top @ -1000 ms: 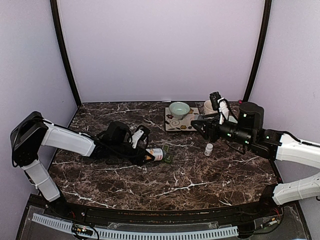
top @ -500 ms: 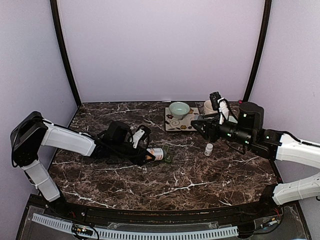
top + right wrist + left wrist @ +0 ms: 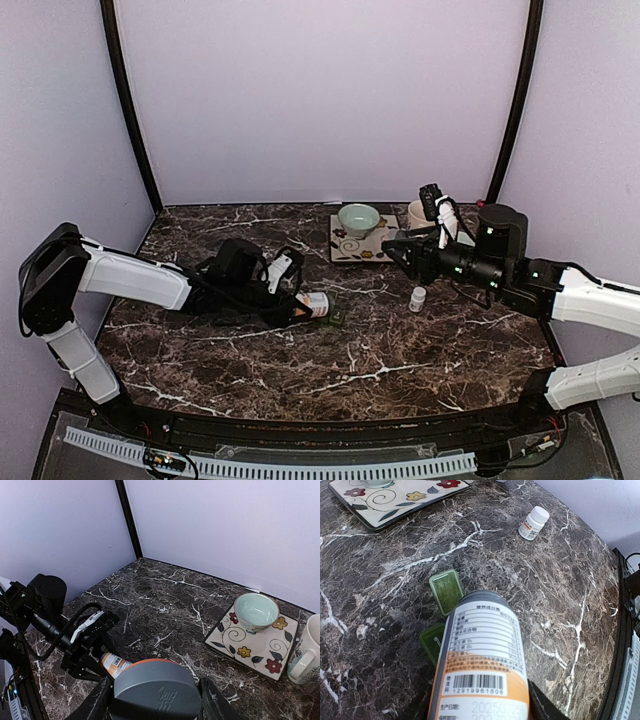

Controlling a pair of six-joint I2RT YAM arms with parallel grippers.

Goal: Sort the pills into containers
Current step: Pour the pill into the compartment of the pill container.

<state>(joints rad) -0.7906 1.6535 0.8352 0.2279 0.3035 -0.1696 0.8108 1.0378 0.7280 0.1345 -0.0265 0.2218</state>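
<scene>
A dark, white-veined marble desk (image 3: 400, 360) sits inside a lilac-walled booth. The left hand (image 3: 290, 306) is clenched round a dark round bottle with a white and orange printed label (image 3: 482, 650). The bottle is tipped well over, so its far end points away from the hand. Just beyond and under that end sits the small dark green plastic pill box (image 3: 432, 641), with one hinged lid (image 3: 446, 590) swung open on the side away from the hand. No pills can be made out; they are either too small to see or hidden by the bottle.

The right hand (image 3: 398, 247) hangs above the desk, well apart from the box, and grips a rounded grey cap with an orange rim (image 3: 155, 687). Below that hand and a little nearer its arm's base stands a small white-capped bottle (image 3: 417, 298). Beyond its fingers lies a flowered square plate (image 3: 260, 652) carrying a pale green bowl (image 3: 256, 611).

The main risk looks like an overshoot. The bottle's mouth seems as wide as a compartment, so a little more tilt could send pellets onto the marble, where they would scatter and be hard to find. The bottle also hides the open cell from the wrist view, so aim is uncertain. The box looks light, and a touch from the bottle could slide it or knock the lid shut.
</scene>
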